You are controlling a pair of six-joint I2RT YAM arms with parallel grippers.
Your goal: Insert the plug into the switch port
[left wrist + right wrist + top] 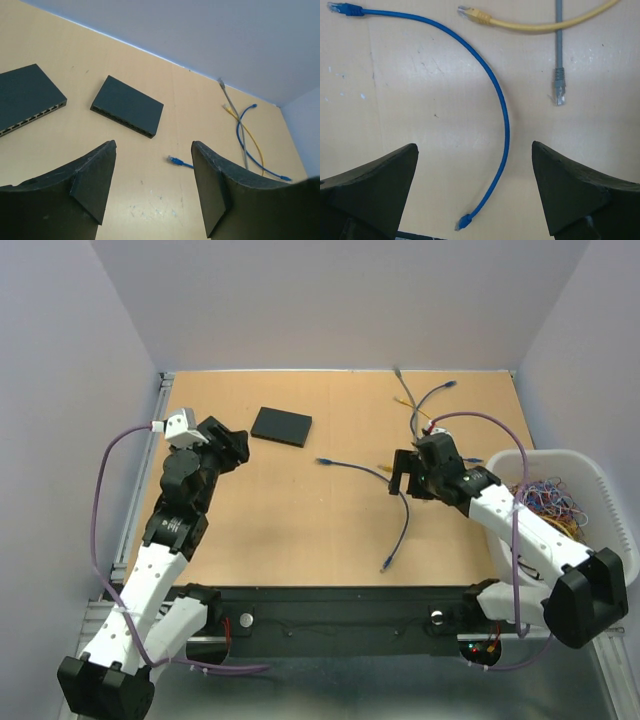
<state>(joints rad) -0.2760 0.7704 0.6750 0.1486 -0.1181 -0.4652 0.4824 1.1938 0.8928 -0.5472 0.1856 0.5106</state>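
Right wrist view: blue patch cable [506,125] lies loose on tan bench [395,100] beneath right jaws, spread, empty. Left jaws spread. Flat black switch box [281,426] well apart; grasp, insertion outstanding.

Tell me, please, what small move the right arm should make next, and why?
Probably lower the right gripper onto the blue cable close to its nearer plug: the gripper is open and empty above it, and the cable lies loose on the table.

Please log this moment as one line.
left gripper: open, empty | right gripper: open, over blue network cable | flat black switch box: no cable attached
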